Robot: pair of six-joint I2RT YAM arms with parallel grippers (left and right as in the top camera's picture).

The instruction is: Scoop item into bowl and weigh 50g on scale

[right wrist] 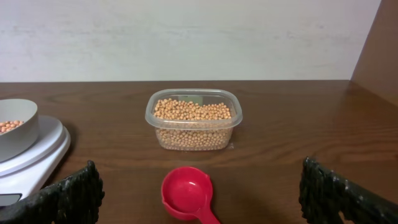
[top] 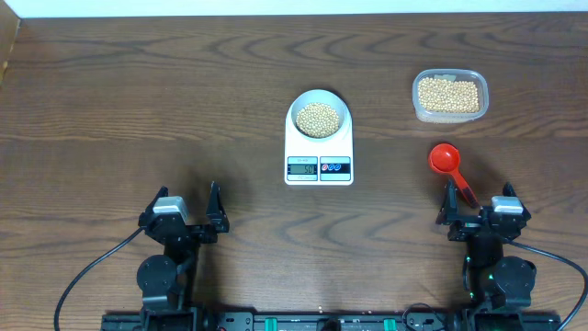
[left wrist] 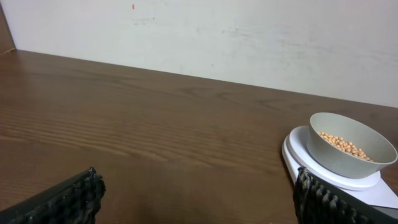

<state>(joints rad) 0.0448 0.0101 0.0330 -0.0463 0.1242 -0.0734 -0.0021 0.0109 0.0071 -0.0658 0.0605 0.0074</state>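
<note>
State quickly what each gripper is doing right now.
Left gripper: open, holding nothing.
Right gripper: open, holding nothing.

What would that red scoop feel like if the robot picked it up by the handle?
The red scoop looks like moulded plastic, so it is probably stiff and light. It is empty, so nothing should spill. Its round cup looks bulkier than the thin handle, so it might droop or swivel in a loose grip, and the glossy surface could be slippery.

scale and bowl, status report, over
Left hand, right hand open, empty. Bowl of beans on scale. Red scoop lying at right hand, not gripped. No obstruction seen.
</note>
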